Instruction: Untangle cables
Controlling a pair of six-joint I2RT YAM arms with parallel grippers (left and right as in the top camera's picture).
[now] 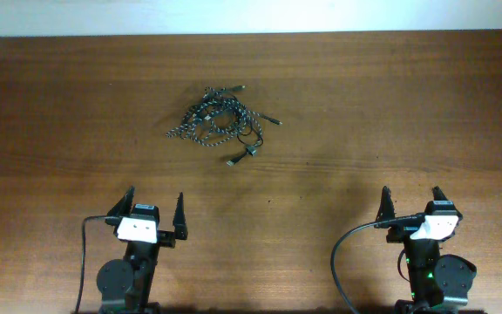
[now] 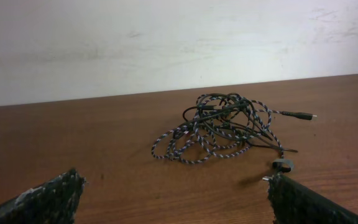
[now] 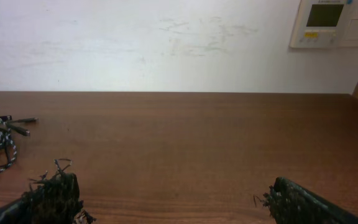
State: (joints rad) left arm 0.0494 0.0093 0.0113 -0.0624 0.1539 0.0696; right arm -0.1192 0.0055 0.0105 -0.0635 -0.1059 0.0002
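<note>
Overlapping in one tangle (image 1: 220, 122), plain black thin cord (image 1: 260, 135), braided black-and-white speckled cord (image 1: 186, 129), runs untraceable, long axis left-right, left gripper (image 1: 155, 196), right gripper (image 1: 411, 194) fully spread, empty.

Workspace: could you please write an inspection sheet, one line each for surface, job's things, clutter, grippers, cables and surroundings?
Surface: brown wooden table.
Job's things: cord pile, one speckled and one black cord tangled together, left of centre, untouched.
Clutter: nothing seen.
Grippers: left gripper and right gripper both open, empty, at the near edge.
Cables: a thick black wire on the left arm and the right arm.
Surroundings: pale wall with a control panel.
</note>
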